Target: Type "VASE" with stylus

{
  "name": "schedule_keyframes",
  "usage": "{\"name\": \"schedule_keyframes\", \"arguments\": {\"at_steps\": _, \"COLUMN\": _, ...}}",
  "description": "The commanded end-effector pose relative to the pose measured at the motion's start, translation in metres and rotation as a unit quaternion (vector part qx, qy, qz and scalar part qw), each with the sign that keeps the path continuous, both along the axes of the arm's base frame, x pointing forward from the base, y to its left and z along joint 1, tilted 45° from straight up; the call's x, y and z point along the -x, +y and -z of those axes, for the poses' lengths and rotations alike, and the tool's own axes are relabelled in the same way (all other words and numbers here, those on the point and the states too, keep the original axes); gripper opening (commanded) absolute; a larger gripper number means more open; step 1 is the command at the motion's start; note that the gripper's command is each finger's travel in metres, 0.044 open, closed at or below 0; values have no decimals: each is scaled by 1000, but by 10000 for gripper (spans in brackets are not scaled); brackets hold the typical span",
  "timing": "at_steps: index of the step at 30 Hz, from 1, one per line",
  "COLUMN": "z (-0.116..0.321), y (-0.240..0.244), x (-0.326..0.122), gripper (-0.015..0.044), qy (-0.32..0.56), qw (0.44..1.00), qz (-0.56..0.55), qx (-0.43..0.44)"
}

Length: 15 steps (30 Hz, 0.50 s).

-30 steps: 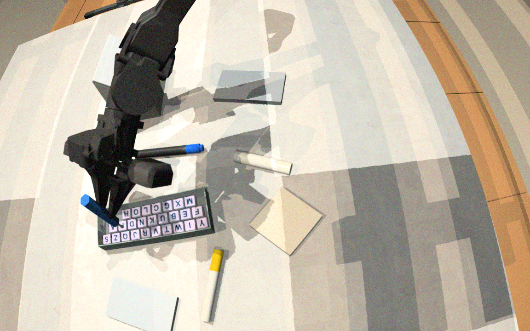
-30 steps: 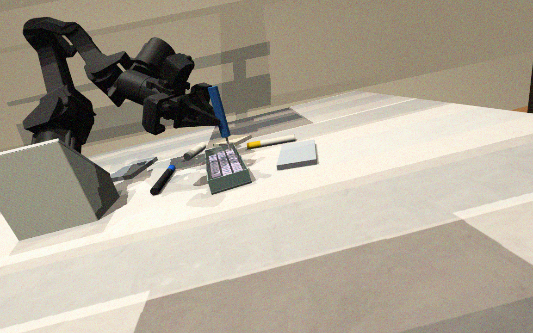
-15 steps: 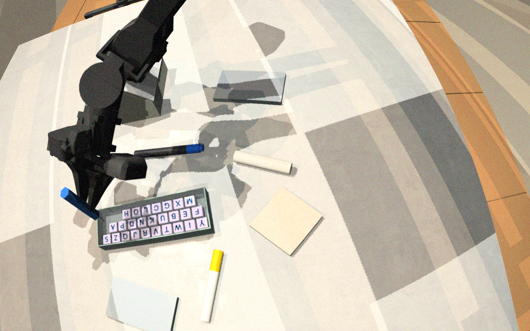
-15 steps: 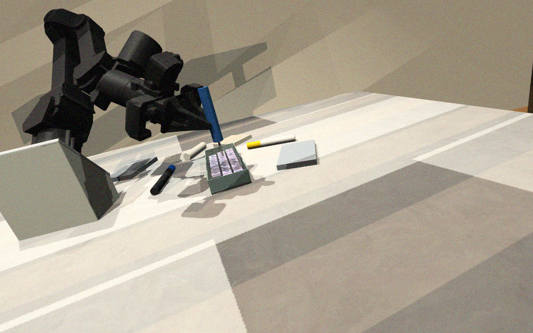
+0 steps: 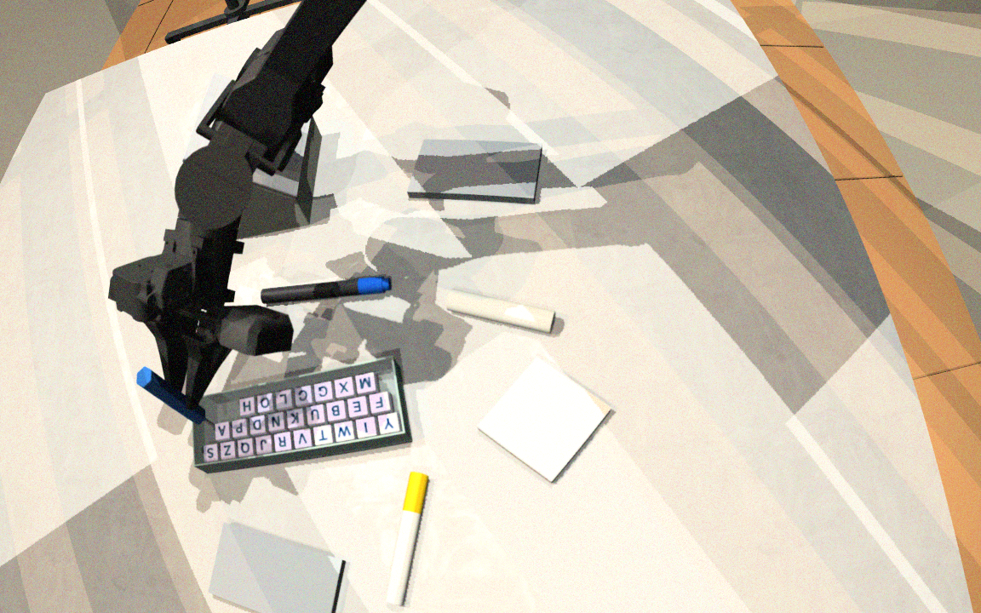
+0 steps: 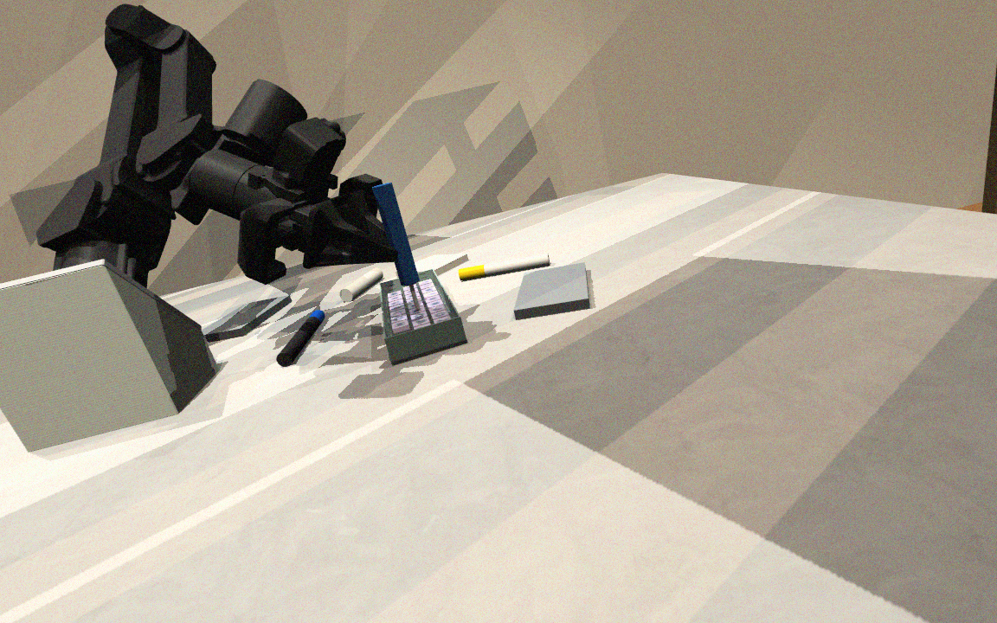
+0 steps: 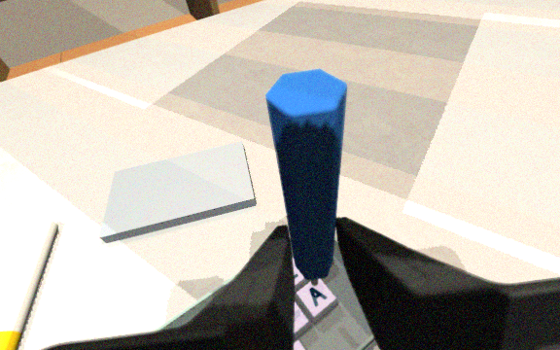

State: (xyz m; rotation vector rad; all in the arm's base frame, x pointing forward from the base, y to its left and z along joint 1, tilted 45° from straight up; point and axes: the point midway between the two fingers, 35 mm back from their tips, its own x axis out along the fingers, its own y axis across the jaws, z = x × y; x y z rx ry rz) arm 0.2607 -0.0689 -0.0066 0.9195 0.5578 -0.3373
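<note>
My gripper (image 5: 187, 397) (image 6: 395, 253) (image 7: 312, 231) is shut on the blue stylus (image 5: 163, 393) (image 6: 395, 224) (image 7: 309, 170), which leans with its thin tip down. The keyboard (image 5: 303, 455) (image 6: 428, 341) is a dark green tray of pinkish lettered keys. The tip is at the edge of the A key (image 5: 221, 430) (image 7: 316, 296); whether it touches or presses the key cannot be told. The V key (image 5: 299, 438), S key (image 5: 206, 451) and E key (image 5: 355, 404) show in the top view. In the wrist view the fingers and stylus hide most of the keys.
A black marker (image 5: 288, 292) (image 6: 300, 341) and a cream cylinder (image 5: 497, 308) (image 6: 363, 285) lie behind the keyboard. A yellow-capped marker (image 5: 404, 541) (image 6: 513, 266) and a grey slab (image 5: 277, 568) (image 6: 552, 288) (image 7: 183, 190) lie in front. A white pad (image 5: 543, 419) lies beside it. A large box (image 6: 61, 356) stands near the arm.
</note>
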Motion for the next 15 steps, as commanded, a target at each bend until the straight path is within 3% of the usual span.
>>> {"name": "schedule_keyframes", "arguments": {"at_steps": 1, "z": 2, "y": 2, "x": 0, "gripper": 79, "qy": 1, "qw": 1000, "qz": 2, "qx": -2}}
{"name": "schedule_keyframes", "arguments": {"at_steps": 15, "z": 7, "y": 6, "x": 0, "gripper": 81, "qy": 1, "qw": 1000, "qz": 2, "qx": -2}}
